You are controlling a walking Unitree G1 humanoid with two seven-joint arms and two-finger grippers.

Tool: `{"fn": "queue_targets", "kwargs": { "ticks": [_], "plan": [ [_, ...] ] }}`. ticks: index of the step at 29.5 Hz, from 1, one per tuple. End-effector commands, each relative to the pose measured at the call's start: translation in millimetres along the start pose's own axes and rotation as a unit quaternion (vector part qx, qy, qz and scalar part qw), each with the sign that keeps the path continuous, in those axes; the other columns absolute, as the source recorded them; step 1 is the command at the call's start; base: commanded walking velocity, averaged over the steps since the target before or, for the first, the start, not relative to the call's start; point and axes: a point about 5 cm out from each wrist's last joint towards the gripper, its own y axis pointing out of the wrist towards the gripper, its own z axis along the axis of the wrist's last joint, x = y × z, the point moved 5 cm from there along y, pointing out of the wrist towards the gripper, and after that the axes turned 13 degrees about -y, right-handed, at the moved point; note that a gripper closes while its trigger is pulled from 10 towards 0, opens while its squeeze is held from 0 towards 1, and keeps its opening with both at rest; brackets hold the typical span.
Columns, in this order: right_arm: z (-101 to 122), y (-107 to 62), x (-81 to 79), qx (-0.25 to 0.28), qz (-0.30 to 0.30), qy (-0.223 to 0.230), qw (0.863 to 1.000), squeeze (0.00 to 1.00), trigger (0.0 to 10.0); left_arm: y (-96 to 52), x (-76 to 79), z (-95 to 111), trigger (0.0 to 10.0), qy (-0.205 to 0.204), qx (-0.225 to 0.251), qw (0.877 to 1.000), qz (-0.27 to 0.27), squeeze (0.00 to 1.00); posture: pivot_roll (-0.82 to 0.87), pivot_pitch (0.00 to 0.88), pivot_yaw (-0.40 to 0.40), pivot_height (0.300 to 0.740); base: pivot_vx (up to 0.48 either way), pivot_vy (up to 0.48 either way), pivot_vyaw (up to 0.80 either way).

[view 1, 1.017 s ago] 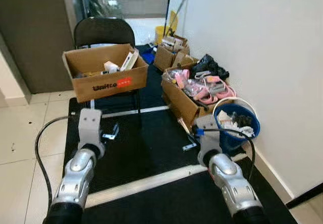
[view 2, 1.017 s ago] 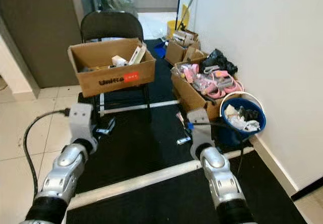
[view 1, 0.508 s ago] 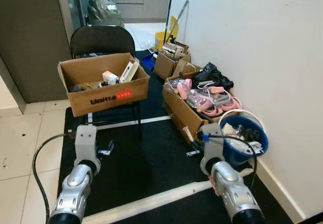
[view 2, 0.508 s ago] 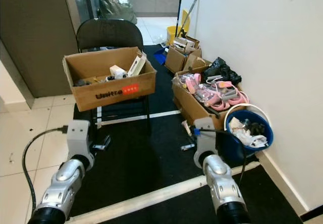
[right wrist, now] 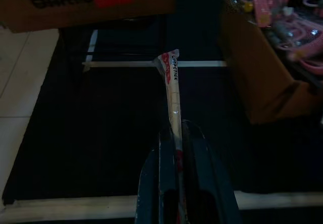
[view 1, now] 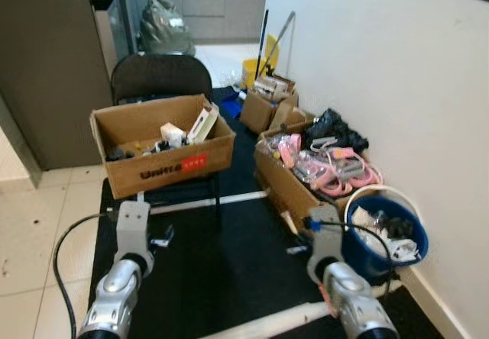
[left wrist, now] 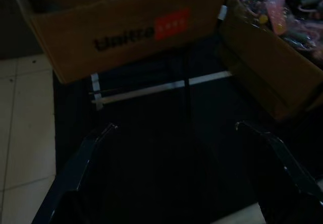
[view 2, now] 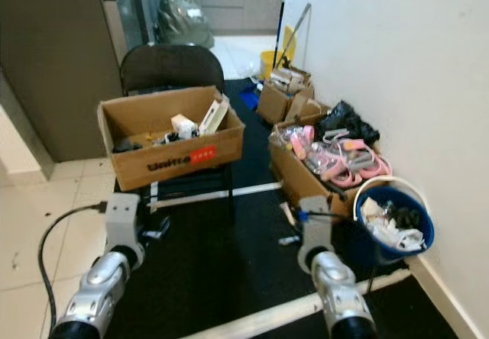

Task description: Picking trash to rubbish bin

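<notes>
Two silver arms over a black floor mat (view 1: 221, 263), blue rubbish bin (view 1: 382, 240) of trash near right by the wall, left wrist view, left gripper (left wrist: 176, 133) spread wide, empty, right wrist view, right gripper (right wrist: 175, 143) clamped on a paper-wrapped chopstick (right wrist: 172, 95).

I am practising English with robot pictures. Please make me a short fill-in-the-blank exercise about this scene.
1. The right end effector is shut on a paper ____ wrapper.
2. The blue bucket stands beside the ____ wall.
3. The printed cardboard box sits on a black ____.
4. The left end effector is ____.

Missing words: chopstick; white; chair; open
</notes>
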Motion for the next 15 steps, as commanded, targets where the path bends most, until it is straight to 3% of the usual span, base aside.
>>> {"fn": "queue_targets", "kwargs": {
  "ticks": [1, 15],
  "plan": [
    [-0.2, -0.4, 5.2, 0.003, -0.005, 0.0, 1.0, 0.0, 10.0, -0.4, 1.2, -2.8, 10.0, 0.005, -0.004, 1.0, -0.006, 0.0, -0.05, 0.047, -0.032, 0.74, 0.371, 0.0, 0.0],
    [7.4, 4.6, 2.9, 0.016, 0.0, 0.004, 1.0, 0.0, 10.0, 1.7, 3.9, 1.6, 10.0, 0.012, 0.002, 1.0, -0.013, 0.0, -0.05, 0.053, -0.032, 0.74, 0.363, 0.0, 0.0]
  ]
}}
